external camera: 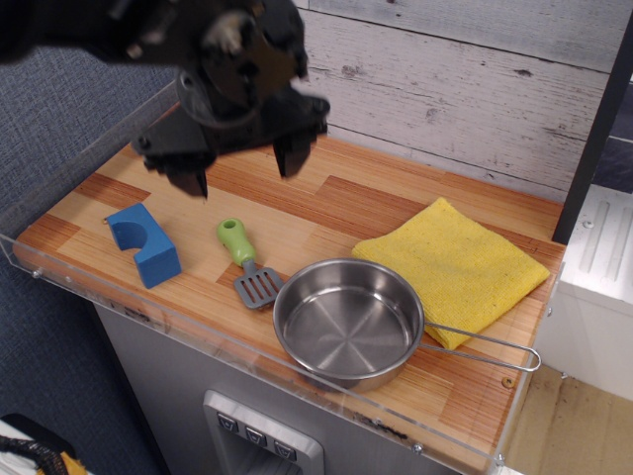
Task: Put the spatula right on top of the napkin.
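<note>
Claw [240,170]: prongs spread apart, empty, poised above the spatula's handle, apparently so you can drop straight onto it.
Spatula [244,261]: flat on the surface [326,203], blade touching the pan [348,322]; long axis diagonal, green handle up-left, blade toward you.
Napkin [457,267]: right of the pan, bare.

You can't see the whole arm: the top edge cuts it off, and the hand [240,170] looks smeared and fuzzy. It covers part of the bench [326,203] and the wall behind it. The pan [348,324] hides one corner of the spatula [247,261] blade and a bit of the napkin [452,265] edge. The buttons below the bench are too small to read.
</note>
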Available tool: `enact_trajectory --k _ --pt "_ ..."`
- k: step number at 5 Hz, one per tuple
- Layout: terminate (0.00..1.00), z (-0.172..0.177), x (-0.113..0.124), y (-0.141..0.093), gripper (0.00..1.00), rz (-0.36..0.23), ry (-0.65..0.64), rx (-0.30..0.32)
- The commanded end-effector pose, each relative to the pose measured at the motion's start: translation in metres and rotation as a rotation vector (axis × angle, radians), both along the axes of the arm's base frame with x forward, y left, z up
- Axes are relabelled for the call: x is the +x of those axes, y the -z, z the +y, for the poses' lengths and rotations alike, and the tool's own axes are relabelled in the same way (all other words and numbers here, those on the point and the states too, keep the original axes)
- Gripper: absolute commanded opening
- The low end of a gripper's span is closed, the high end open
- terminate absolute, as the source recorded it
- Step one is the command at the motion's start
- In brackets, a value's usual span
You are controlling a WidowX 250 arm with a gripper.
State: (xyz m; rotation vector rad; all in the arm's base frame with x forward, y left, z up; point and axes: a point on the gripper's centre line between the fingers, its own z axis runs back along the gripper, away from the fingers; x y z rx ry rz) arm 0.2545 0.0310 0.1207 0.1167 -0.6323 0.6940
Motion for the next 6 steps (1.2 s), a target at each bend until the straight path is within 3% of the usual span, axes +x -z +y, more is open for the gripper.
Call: enact_trajectory --k 1,2,4,6 --pt "0.00 -0.008 0.009 0.032 1.00 0.072 0.013 0.015" --pt "0.00 -0.001 0.016 0.041 1.00 0.093 -0.018 0.023" --pt "0.00 0.021 0.036 0.049 1.00 0.093 -0.093 -0.042" --pt "0.00 0.030 0.043 0.057 1.00 0.105 -0.107 -0.059"
